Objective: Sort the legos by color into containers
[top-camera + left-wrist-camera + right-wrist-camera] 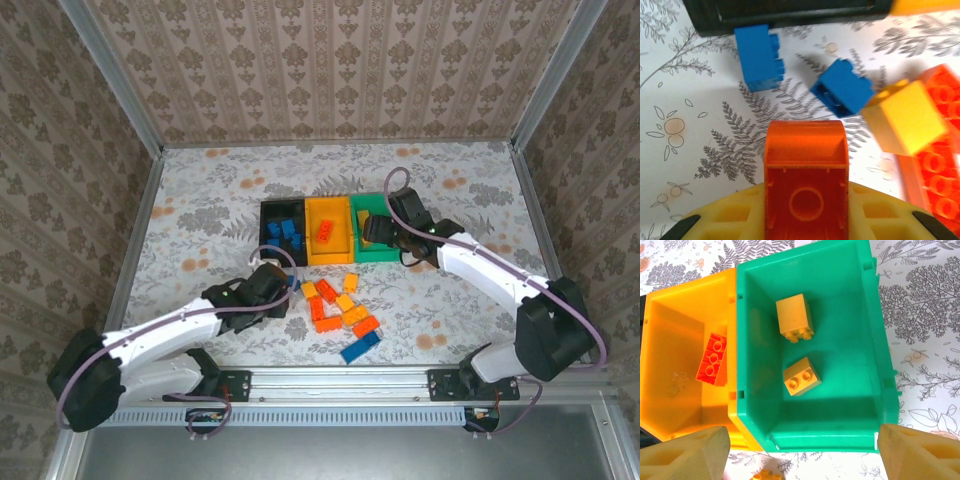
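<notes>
Closest to the left wrist lens is a red-orange lego [806, 185]. Its hollow underside, with one round tube inside, faces the camera, and it is clamped in the left gripper [806, 215] between ribbed yellow fingers [735, 215]. Beyond it, on the fern-printed surface [685, 125], two blue legos [759, 57] lie apart from each other, just below the black container [790, 12] that runs along the top of the frame. A yellow lego [905, 117] sits just beside the nearer blue one. Behind it, studded orange legos [940, 165] crowd the right edge.

From overhead, the left arm stretches from the lower left diagonally toward the centre, its wrist low beside the loose legos [340, 305] in front of the three containers. The right arm rises from the lower right, bends at the elbow and reaches up and left.

The right gripper [802, 455] hangs over the green container [880, 340], its jaws wide apart and holding nothing. Its pale, matte fingers [687, 455] show in the lower corners of its wrist view. Two small yellow cubes [795, 317] lie on the green floor, apart from each other. Touching it on the left, the orange-yellow container [670, 340] holds a long upside-down lego [711, 358] near the shared wall. Both containers are smooth, glossy plastic with straight walls.
</notes>
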`<state>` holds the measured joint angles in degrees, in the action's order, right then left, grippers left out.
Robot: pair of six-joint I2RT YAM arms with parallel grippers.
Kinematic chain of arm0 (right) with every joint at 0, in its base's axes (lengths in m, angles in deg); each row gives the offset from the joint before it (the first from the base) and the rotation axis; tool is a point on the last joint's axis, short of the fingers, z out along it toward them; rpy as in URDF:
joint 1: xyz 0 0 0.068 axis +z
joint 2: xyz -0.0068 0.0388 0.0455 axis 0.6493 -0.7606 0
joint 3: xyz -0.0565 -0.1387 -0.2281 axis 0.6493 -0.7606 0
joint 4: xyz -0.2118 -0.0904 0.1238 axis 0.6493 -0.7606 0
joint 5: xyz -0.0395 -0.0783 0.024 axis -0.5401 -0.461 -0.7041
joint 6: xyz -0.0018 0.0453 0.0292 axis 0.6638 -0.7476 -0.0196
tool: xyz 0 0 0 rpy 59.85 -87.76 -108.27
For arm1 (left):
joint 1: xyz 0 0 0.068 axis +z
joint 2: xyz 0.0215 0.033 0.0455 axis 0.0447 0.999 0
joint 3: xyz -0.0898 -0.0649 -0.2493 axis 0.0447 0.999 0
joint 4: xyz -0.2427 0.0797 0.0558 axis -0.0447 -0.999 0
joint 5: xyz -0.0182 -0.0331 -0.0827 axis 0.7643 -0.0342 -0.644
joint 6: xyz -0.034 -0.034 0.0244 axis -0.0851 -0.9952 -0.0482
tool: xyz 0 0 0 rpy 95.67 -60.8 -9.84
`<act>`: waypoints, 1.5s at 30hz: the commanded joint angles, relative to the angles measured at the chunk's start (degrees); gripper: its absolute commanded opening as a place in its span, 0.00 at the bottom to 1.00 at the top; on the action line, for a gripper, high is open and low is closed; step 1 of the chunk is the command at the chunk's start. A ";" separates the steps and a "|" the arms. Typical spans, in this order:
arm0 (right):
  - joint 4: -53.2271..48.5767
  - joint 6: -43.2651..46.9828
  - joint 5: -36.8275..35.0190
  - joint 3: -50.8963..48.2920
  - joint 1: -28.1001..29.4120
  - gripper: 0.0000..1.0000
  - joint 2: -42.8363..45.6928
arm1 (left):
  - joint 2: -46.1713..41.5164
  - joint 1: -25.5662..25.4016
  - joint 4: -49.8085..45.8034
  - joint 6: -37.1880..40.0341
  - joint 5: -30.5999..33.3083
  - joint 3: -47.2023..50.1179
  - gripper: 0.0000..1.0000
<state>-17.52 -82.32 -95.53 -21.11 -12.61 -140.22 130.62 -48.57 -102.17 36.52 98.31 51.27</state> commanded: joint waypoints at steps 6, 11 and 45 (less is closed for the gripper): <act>0.05 -2.33 0.75 -6.51 -0.37 0.79 6.41 | 14.85 1.01 2.36 8.48 -5.04 -23.07 0.30; -1.62 -2.37 1.25 -9.32 -0.41 0.79 9.46 | 31.45 4.51 4.35 12.09 -8.85 -37.85 0.29; 13.44 -11.29 0.32 -11.52 16.04 0.77 -6.45 | 5.49 4.33 9.20 3.12 -1.96 -15.67 1.00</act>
<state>-7.01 -91.26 -92.95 -34.97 2.93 -144.24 139.93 -43.94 -91.81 43.47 92.06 29.46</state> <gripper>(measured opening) 0.776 0.997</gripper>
